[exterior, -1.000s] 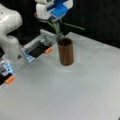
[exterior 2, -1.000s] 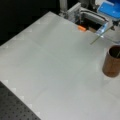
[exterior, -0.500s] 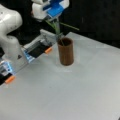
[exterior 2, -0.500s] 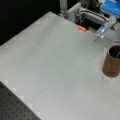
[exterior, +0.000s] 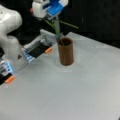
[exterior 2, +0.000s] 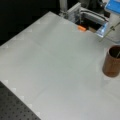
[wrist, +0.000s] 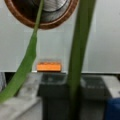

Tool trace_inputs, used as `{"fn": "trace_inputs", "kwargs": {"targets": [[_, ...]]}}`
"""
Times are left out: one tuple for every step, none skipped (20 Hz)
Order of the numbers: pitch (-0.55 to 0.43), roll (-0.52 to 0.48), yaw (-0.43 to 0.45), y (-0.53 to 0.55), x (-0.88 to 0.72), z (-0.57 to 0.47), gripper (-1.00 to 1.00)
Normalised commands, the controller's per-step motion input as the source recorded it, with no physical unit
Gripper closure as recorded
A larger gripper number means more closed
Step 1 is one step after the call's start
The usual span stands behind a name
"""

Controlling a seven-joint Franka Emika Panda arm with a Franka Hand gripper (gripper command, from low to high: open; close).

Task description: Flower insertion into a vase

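The dark-brown vase (exterior: 66,53) stands upright on the white table (exterior: 75,97), near a front view's right edge (exterior 2: 112,63). My gripper (exterior: 53,14), with dark fingers, hangs just above and left of it, shut on the green flower stem (exterior: 57,26). The stem runs down into the vase mouth, and a leaf sticks out to the right. In the wrist view the stem (wrist: 80,50) and a leaf (wrist: 25,65) hang past the vase rim (wrist: 45,25). The gripper (exterior 2: 113,5) shows partly at a front view's top right.
The white robot base (exterior: 10,30) stands at the left. A grey and black fixture (exterior: 37,48) with orange tabs (exterior: 48,50) lies behind the vase, and one tab (exterior 2: 81,28) shows beyond the table's far edge. A black perforated board (exterior 2: 15,107) borders the table's near corner.
The gripper has shifted slightly with the flower, and the stem's lower end now sits inside the vase mouth. The vase has not moved.
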Motion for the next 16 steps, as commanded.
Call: {"fn": "trace_inputs", "kwargs": {"targets": [[-0.029,0.092,0.047,0.11,-0.34,-0.12,1.00],[-0.009,0.064,0.046,0.11,-0.35,-0.12,1.00],[-0.003,0.055,0.042,0.11,-0.38,-0.12,1.00],[-0.008,0.054,0.034,0.10,-0.39,-0.12,1.00],[-0.011,0.053,0.025,0.09,-0.39,-0.12,1.00],[-0.024,0.065,0.016,0.08,-0.40,-0.13,1.00],[-0.038,0.075,0.009,0.07,-0.42,-0.14,1.00],[-0.056,0.085,0.001,0.06,-0.43,-0.15,1.00],[-0.064,0.093,-0.003,0.06,-0.46,-0.16,1.00],[-0.069,0.104,-0.012,0.05,-0.48,-0.17,1.00],[-0.067,0.117,-0.025,0.05,-0.50,-0.17,1.00],[-0.075,0.123,-0.033,0.04,-0.49,-0.17,1.00],[-0.010,0.137,-0.053,0.05,-0.48,-0.16,1.00],[0.050,0.143,-0.068,0.04,-0.46,-0.14,1.00],[0.103,0.154,-0.079,0.04,-0.43,-0.13,1.00],[0.143,0.170,-0.084,0.02,-0.38,-0.11,1.00]]}}
